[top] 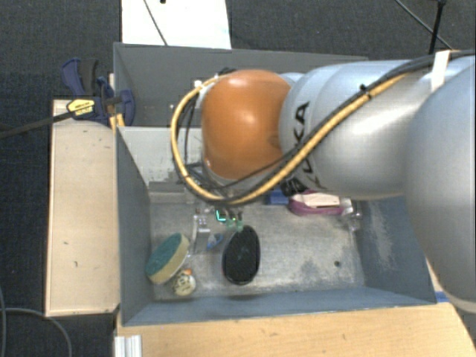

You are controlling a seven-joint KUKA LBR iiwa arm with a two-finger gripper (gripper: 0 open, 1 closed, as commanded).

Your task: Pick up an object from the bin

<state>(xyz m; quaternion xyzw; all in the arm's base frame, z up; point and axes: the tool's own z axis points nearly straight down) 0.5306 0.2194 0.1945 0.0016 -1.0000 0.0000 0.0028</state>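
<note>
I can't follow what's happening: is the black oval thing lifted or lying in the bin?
Lifted: the black oval thing hangs just above the bin floor, from the gripper.

Dark carpet on every side.
The floor [52,28] is dark, close-textured carpet, evenly lit, and a black cable [30,126] trails across it from the left edge.

Bin [297,277]: was plain grey metal, floor flecked darker.
Arm [372,132]: was silver-grey, black lettering.
Cable [178,117]: was yellow.
Wrist cover [242,121]: was plain orange.
Oval object [242,257]: was black, unpatterned.
Round pad [165,257]: was teal-faced, tan-edged.
Small round thing [184,282]: was pale gold, dark-marked.
Flat thing at back [320,203]: was purple, pinkish-white on top.
</note>
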